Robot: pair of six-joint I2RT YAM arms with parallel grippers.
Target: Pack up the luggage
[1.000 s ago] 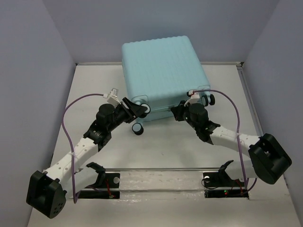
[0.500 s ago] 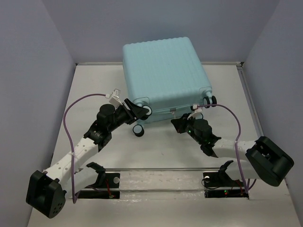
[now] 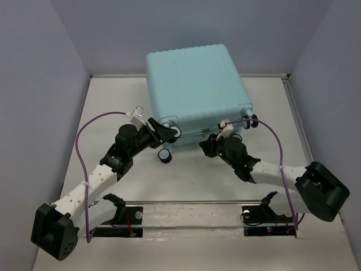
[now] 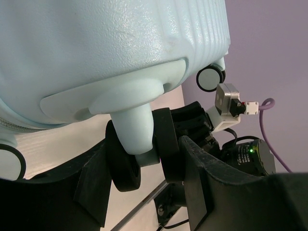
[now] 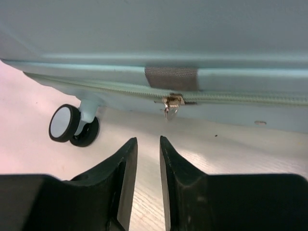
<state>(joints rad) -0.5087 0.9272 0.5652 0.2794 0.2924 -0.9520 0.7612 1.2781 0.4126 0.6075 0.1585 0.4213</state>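
Luggage (image 3: pixel 194 84) interior out of view

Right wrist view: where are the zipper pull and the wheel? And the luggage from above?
zipper pull (image 5: pixel 169 107), right wrist view, its metal tab.
wheel (image 5: pixel 65 123), right wrist view, its pale face.
luggage (image 3: pixel 194 84), top view, ribbed shell.

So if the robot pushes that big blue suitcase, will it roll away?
Probably not. The pale mint-blue ribbed hard-shell suitcase seems to lie on its shell, wheels pointing sideways, so it would likely slide, not roll. The shell looks stiff, so it should not bend. The black-and-white spinner wheel in the left tool may swivel if tugged.
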